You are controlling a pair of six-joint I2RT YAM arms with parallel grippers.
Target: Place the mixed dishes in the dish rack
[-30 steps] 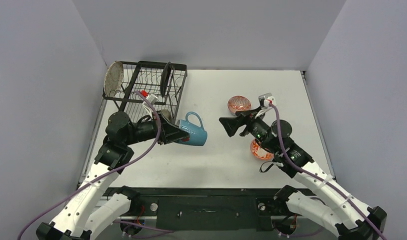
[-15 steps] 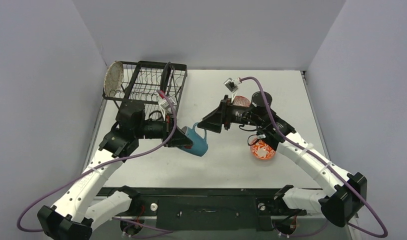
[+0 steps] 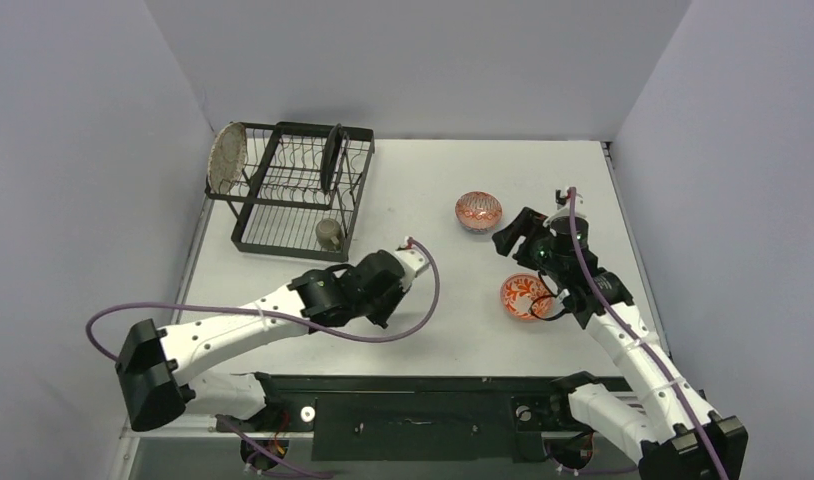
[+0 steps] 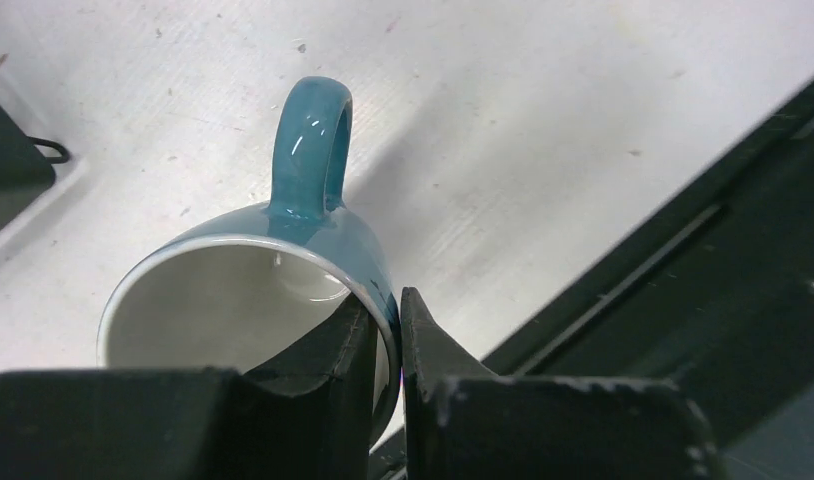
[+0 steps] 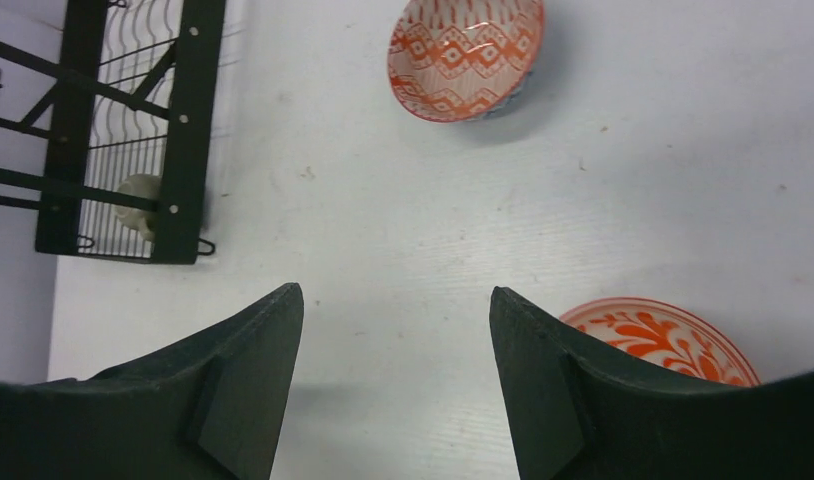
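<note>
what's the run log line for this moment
left gripper: shut on mug rim | right gripper: open, empty | bowls: both on table | dish rack: black plate, cup inside

Soft, diffuse light from above keeps all three views bright, and the white counter [image 3: 433,170] reads evenly lit. A faint grey shadow lies on it just beside the mug [image 4: 328,225], whose glossy handle carries small glare streaks. The left hand [image 4: 383,310], clamped on the mug's rim, looms dark and slightly soft-edged.
</note>
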